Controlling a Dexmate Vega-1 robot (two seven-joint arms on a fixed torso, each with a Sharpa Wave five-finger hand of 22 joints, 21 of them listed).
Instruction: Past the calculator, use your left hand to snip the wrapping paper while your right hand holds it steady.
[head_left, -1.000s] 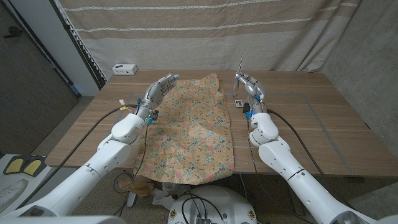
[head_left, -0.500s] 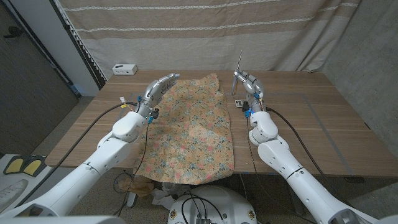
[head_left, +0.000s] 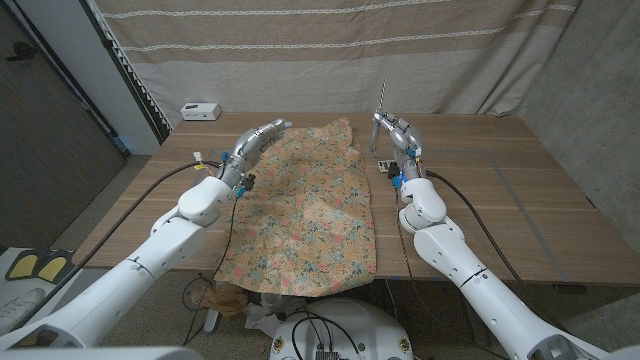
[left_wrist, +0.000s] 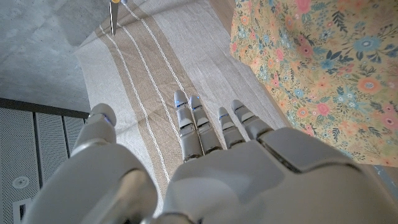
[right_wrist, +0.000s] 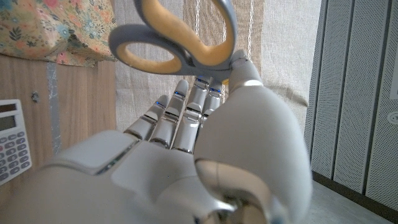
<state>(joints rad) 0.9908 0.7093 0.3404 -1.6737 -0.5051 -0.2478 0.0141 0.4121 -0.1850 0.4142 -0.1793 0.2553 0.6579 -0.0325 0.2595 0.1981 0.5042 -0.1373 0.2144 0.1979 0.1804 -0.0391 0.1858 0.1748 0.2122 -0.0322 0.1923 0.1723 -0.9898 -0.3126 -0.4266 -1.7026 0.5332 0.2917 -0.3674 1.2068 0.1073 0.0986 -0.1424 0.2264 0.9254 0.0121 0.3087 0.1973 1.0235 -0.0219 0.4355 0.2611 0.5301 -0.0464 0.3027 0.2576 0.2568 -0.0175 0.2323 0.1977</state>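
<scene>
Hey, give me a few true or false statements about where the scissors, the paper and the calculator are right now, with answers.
1. The right hand holds the scissors. True.
2. The scissors' blades point down into the paper. False: they stick up, off to the side of the paper.
3. The left hand hovers at the floral wrapping paper's edge. True.
4. The calculator lies on top of the paper. False: it lies on bare table near the right hand.

A striped beige curtain (head_left: 330, 50) hangs behind the wooden table (head_left: 520, 190); grey panels (head_left: 40, 140) stand left, a grey wall (head_left: 600, 90) right, under even light.
</scene>
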